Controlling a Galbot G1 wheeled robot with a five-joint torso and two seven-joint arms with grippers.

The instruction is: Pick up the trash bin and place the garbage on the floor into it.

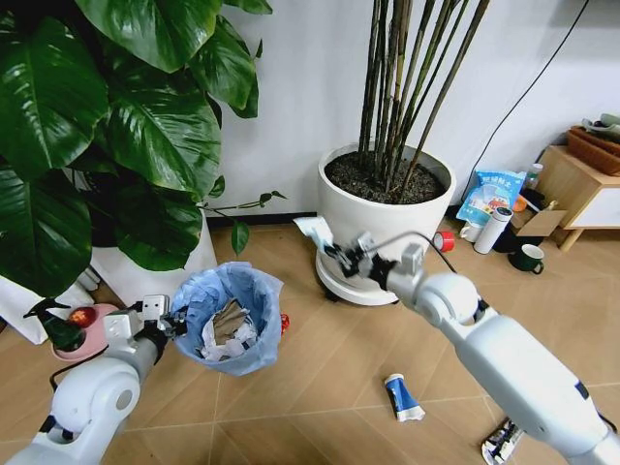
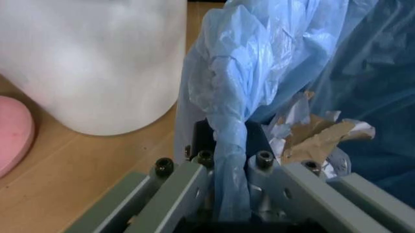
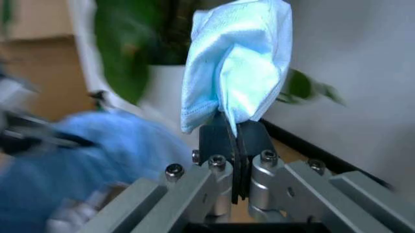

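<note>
Pinching a crumpled pale-blue face mask [image 3: 236, 68], the right gripper [image 1: 337, 254] hung clenched before the big white plant pot [image 1: 385, 218], arm outstretched. The left gripper [image 1: 172, 325] clamped the crinkly blue bag rim of the small round trash bin [image 1: 232, 315], held above the herringbone wood floor [image 1: 329, 378]; brown and white scraps lay inside.

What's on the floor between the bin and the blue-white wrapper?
Head view: bare floor between the trash bin and the blue-white wrapper.
</note>
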